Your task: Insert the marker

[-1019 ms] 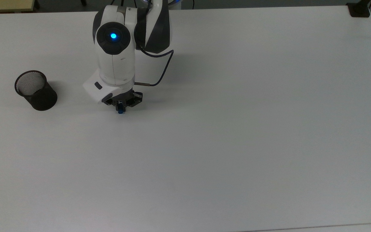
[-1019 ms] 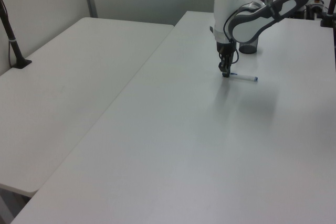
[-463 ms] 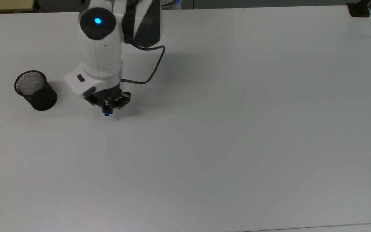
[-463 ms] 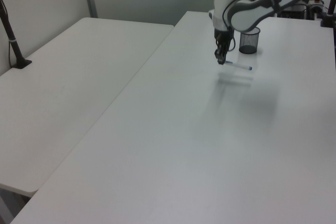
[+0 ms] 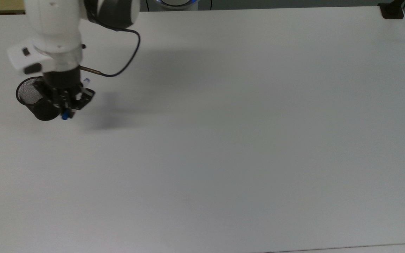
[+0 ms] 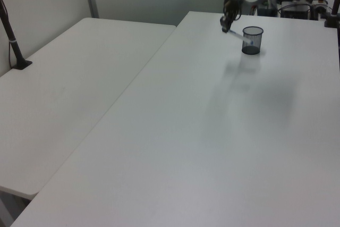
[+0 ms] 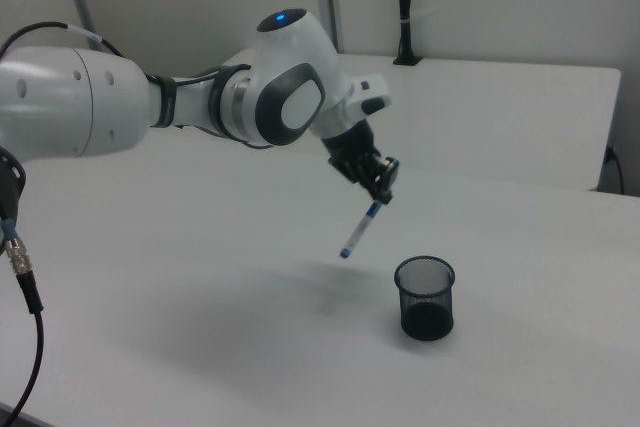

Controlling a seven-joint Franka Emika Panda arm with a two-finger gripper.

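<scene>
Hanging tilted from the end effector (image 7: pixel 381 187), the marker (image 7: pixel 359 230), above the table (image 7: pixel 200 277).

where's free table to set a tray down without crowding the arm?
Nearly everywhere: the table is bare from the mesh cup across to the top view's right edge and down to its near edge. Crowded only at the top view's upper left, where the gripper holds the marker near the cup.

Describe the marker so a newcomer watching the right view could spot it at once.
Follow the white arm to its black gripper above the white table. The marker hangs tilted from it, held off the table beside the black mesh cup: a slim white barrel with blue ends.
</scene>
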